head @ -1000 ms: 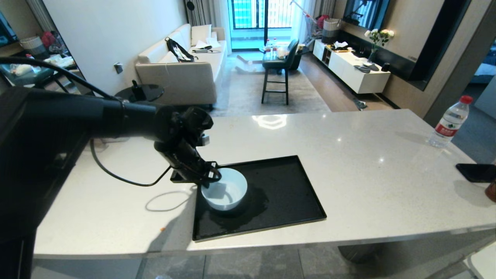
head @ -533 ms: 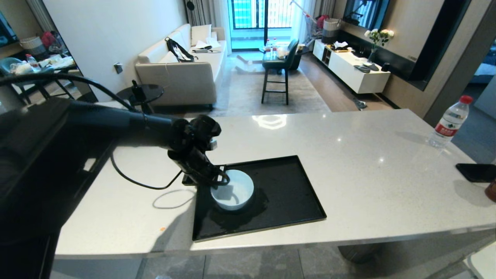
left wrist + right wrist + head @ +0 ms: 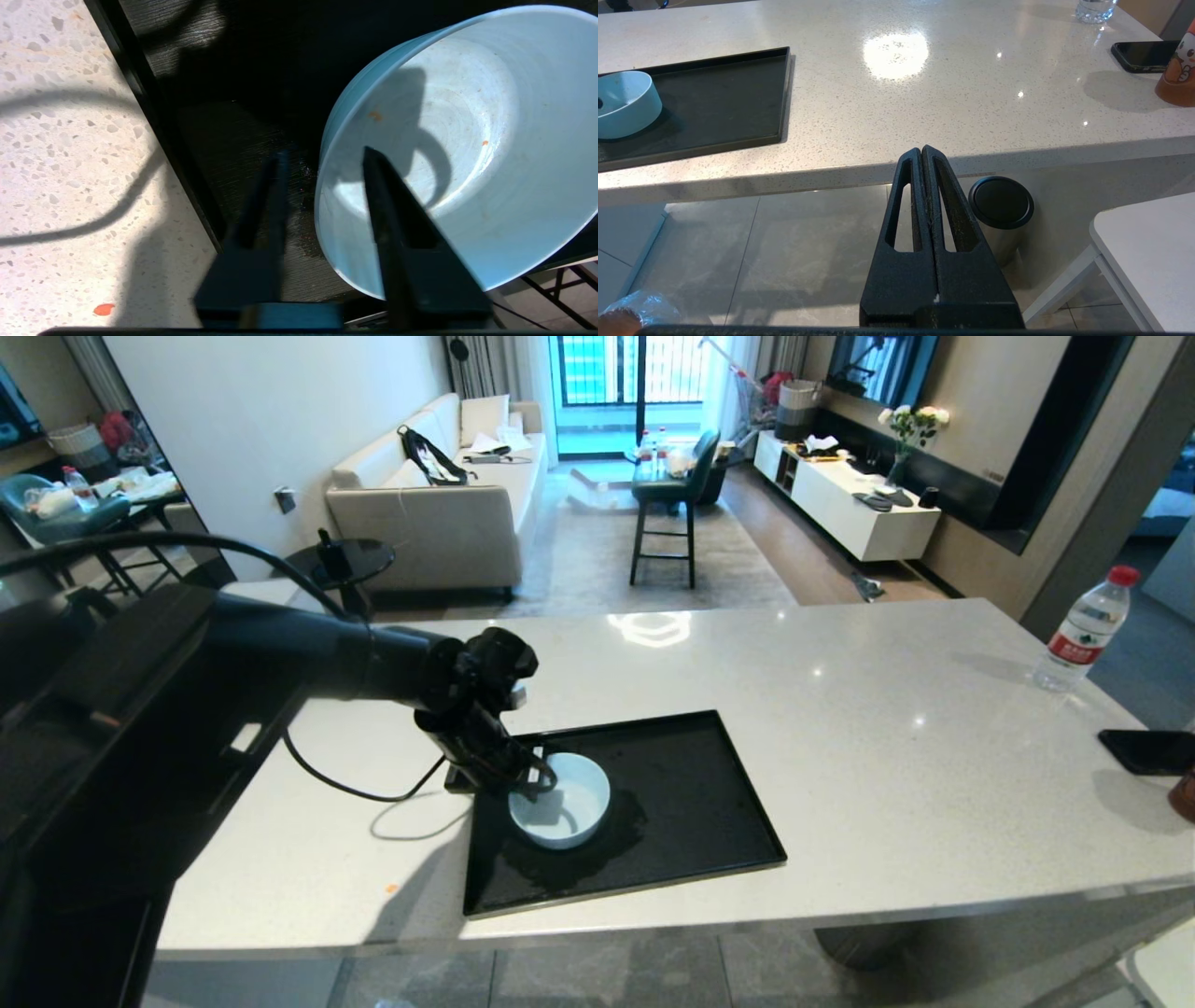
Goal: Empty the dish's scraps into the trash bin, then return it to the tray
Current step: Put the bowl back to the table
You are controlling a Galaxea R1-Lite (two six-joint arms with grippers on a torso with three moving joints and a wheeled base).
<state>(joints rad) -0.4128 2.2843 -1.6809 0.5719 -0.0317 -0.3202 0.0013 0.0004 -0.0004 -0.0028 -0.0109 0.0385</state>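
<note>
Left hand (image 3: 322, 158): fingers spread, straddling the far-left rim of the small round glossy pale bluish-white ceramic dish (image 3: 560, 800), arm reaching down over the desk (image 3: 840, 709). Dish sits in the large flat black rectangular tray (image 3: 691, 803). Right hand (image 3: 921, 154): fingers pressed together, above desk level.

In the head view the left gripper (image 3: 530, 782) covers the far-left rim of the small glossy pale bluish-white ceramic dish (image 3: 569, 807), and the black arm hides the bench (image 3: 840, 709) behind it. In the left wrist view the dish (image 3: 467, 140) is cut off at the frame's edge, and one black finger (image 3: 387, 210) masks part of its inner wall. In the right wrist view the dish (image 3: 626, 105) and the flat black rectangular tray (image 3: 714, 102) run off the frame, as does a crinkled clear plastic edge (image 3: 642, 303) in one corner, too little of it showing to identify.
</note>
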